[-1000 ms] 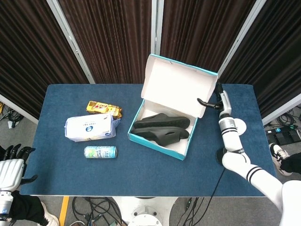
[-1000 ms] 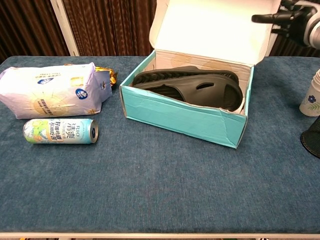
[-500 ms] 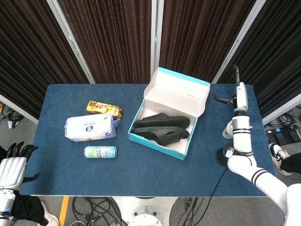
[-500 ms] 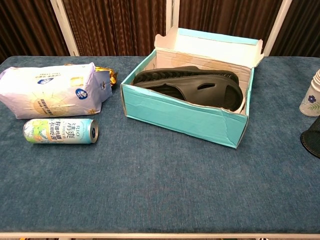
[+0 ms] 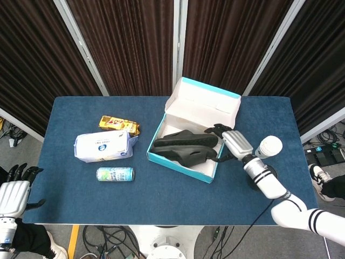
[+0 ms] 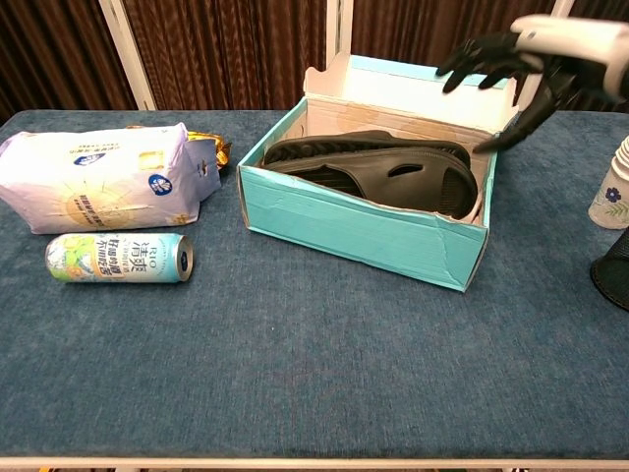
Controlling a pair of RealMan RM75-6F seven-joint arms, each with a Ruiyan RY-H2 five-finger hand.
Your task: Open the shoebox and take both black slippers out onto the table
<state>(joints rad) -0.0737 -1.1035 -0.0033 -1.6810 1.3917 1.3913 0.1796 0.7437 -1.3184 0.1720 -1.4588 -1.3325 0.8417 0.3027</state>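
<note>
Swinging my right hand [image 6: 521, 59] back from the flipped-open lid, fingers spread and empty, over the shoebox [image 5: 186, 156]; black slippers [image 6: 393, 172] apparently both inside.

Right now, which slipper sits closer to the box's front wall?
The front slipper, the one with the oval cutout in its strap, lies against the teal front wall; the other slipper lies behind it toward the lid.

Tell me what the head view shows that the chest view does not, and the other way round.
Only the head view shows the left hand, open beside the table's near left corner, and the whole gold snack packet. Only the chest view shows the can's label print and the shoebox's creased front wall. Both show the open right hand over the box's right end and the slippers inside.
</note>
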